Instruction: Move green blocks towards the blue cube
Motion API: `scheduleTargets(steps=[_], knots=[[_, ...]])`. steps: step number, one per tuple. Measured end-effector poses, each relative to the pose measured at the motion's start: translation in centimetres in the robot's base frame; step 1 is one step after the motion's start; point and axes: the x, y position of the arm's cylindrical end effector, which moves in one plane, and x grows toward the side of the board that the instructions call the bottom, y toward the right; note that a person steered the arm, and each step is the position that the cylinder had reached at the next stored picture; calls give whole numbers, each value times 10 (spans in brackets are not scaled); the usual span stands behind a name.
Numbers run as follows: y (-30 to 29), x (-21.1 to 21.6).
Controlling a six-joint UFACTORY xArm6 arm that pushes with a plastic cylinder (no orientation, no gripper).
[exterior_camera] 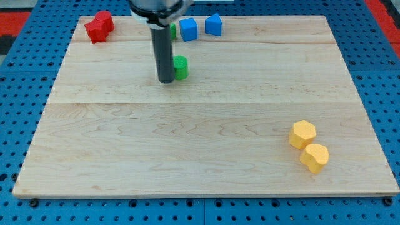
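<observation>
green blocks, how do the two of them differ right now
The nearer green block shows most of its body, just to the view's right of my tip; the farther green block is mostly hidden behind the rod, only a sliver showing. The farther one sits close beside the blue cube near the view's top; the nearer one lies further down the board. Both are the same green; the nearer one is a cylinder, the shape of the farther one isn't clear.

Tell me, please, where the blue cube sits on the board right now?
The blue cube sits at the view's top edge, centre-left, between a partly hidden green block and another blue block.
</observation>
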Motion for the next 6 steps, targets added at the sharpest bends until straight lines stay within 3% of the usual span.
scheduleTargets(steps=[1,2,3,6], knots=[[30,-2],[40,45],[45,29],[48,-78]])
